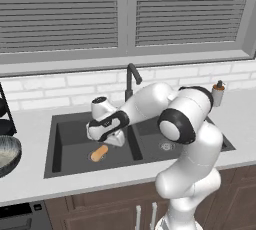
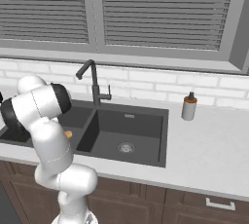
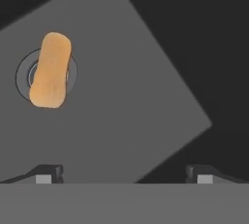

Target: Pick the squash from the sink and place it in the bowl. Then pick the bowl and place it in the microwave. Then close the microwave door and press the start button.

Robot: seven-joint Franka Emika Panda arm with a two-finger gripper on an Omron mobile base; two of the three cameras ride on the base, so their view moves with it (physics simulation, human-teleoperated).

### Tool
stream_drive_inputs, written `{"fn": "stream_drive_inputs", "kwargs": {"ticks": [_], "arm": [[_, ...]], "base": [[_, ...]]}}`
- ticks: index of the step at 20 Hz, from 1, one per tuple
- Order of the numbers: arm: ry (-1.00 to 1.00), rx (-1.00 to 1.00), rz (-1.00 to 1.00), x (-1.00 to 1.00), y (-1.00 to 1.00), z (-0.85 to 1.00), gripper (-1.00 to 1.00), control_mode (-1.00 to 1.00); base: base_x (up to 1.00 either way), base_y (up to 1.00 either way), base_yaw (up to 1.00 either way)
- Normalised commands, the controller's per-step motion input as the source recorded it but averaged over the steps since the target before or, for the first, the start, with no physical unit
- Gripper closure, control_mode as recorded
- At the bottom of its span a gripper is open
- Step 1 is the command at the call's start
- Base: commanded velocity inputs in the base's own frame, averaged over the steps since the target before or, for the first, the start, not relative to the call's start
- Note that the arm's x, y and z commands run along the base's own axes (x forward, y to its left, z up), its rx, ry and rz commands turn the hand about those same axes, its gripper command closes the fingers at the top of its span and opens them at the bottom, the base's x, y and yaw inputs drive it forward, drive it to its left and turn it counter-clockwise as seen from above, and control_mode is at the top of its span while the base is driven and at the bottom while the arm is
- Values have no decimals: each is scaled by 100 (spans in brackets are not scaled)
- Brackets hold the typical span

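Note:
The orange-tan squash (image 1: 99, 153) lies on the floor of the left basin of the dark grey sink (image 1: 65, 124). In the hand view the squash (image 3: 51, 70) rests across the round drain, up and to the left of my fingertips. My gripper (image 1: 115, 140) hangs above that basin, behind the squash and apart from it. Its jaws stand wide open with nothing between them, as the gripper (image 3: 126, 174) shows in the hand view. The dark bowl (image 1: 6, 155) sits on the counter left of the sink. The microwave and its door are out of view.
A tall dark faucet (image 1: 131, 76) rises behind the divider between the basins. A soap dispenser (image 2: 188, 106) stands on the counter to the right. A black round rack (image 1: 3, 116) stands behind the bowl. The window wall closes the back.

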Motion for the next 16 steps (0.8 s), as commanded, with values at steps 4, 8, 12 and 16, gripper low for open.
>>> {"fn": "stream_drive_inputs", "kwargs": {"ticks": [4,8,12,16], "arm": [[0,-1,0,11,0,-21,-100,-100],[0,0,0,23,22,-24,-100,-100],[0,0,0,35,10,-10,-100,-100],[0,0,0,49,19,-12,-100,-100]], "base": [[0,0,0],[0,0,0],[0,0,0],[0,0,0]]}}
